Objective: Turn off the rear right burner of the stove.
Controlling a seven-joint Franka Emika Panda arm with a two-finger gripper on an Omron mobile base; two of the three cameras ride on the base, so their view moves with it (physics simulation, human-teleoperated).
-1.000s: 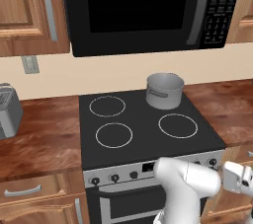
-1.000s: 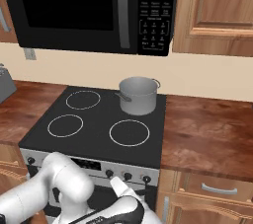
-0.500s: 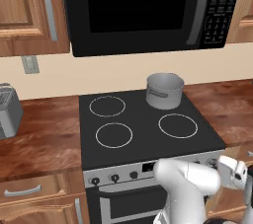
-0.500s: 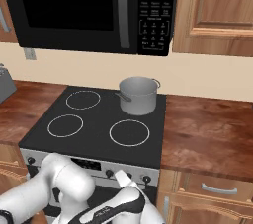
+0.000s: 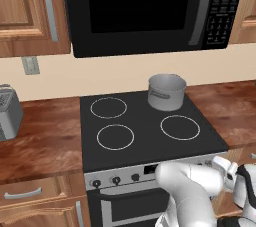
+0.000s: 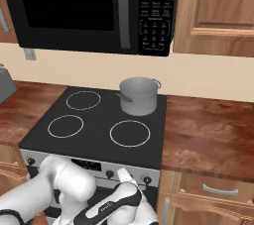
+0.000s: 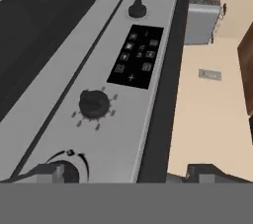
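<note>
Knobs on the stove (image 5: 150, 136) front panel are small, rigid and likely slick, so pinch the right-end knob (image 7: 94, 104) across its sides. You have the fingers (image 7: 49, 172) spread wide, holding nothing, hovering close before the panel's right end.

Stove (image 5: 145, 141): top flat black glass, smooth, faint sheen, 3 thin white rings visible. Front panel (image 7: 113, 114), centre of hand view: brushed silver metal, matt; knobs (image 7: 94, 103) black, dull plastic look; black glossy control inset. Pot (image 5: 166, 91), upper centre of left base view: grey metal, satin finish. Microwave (image 6: 89, 6), top: black, glossy door. Counter (image 6: 208, 135): reddish-brown wood grain, polished. Cabinets (image 6: 218, 11): mid-brown wood, smooth; handles silver metal. Toaster (image 5: 7, 111), left edge: grey metal. Wall: matt cream.
</note>
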